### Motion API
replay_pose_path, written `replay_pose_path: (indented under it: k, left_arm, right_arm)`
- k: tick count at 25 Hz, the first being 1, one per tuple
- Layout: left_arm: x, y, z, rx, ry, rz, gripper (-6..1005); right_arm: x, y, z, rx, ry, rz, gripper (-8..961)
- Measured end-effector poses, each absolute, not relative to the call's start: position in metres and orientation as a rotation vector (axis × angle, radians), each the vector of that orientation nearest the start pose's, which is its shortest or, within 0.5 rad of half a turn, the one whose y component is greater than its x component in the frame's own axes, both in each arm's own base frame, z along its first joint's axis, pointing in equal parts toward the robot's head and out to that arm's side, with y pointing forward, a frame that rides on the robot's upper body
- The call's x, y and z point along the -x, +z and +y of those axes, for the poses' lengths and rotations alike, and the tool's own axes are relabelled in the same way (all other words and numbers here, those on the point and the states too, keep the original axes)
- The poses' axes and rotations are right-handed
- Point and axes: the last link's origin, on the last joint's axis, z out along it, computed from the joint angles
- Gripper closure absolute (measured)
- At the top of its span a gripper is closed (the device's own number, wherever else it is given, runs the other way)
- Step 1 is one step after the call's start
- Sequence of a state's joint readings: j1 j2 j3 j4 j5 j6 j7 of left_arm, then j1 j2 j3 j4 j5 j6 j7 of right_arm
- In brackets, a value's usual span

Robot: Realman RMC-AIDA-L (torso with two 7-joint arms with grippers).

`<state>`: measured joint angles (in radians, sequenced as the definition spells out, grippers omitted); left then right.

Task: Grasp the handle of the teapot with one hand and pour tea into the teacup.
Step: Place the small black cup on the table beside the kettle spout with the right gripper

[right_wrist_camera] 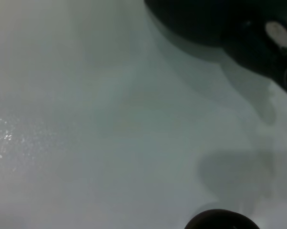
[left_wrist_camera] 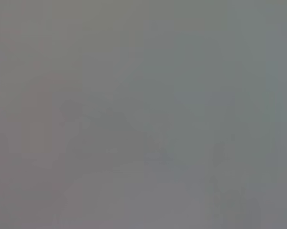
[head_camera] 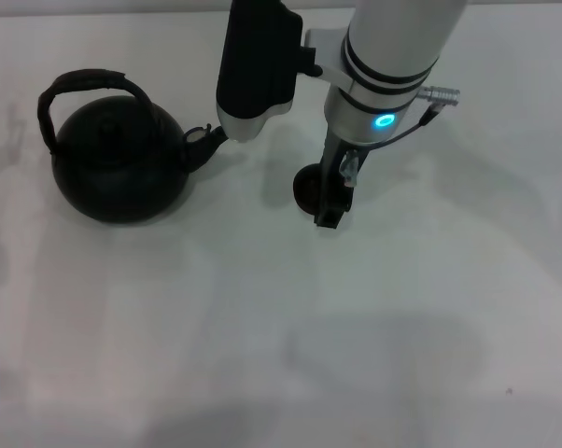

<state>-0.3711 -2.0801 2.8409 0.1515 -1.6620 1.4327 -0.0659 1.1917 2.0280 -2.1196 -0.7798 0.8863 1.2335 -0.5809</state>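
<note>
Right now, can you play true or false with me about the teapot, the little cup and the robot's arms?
1. The teapot stands upright on the table. True.
2. The teapot's spout points toward the cup. True.
3. A gripper is holding the handle. False: nothing touches the handle.
4. The cup sits to the robot's left of the teapot. False: it sits to the teapot's right.
5. The right gripper is down by the cup. True.
</note>
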Motion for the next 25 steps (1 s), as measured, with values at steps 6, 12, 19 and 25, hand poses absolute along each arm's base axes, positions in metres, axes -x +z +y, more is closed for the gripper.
replay_pose_path:
  k: [6,12,19,25]
  left_arm:
    - [0.352,0.021,0.290,1.270,-0.721,-0.502,170]
    - [0.351,0.021,0.291,1.270,-0.724,-0.502,169]
    - [0.351,0.020,0.293,1.274,-0.720,-0.511,170]
    - [0.350,0.019,0.293,1.280,-0.723,-0.509,169]
  right_arm:
    - [-0.100,-0.128,0.366,2.852,-0.946,0.093,238]
    - [-0.106,-0.132,0.366,2.849,-0.945,0.087,238]
    - [-0.116,-0.131,0.366,2.848,-0.953,0.121,239]
    - [-0.120,-0.131,0.365,2.851,-0.956,0.139,239]
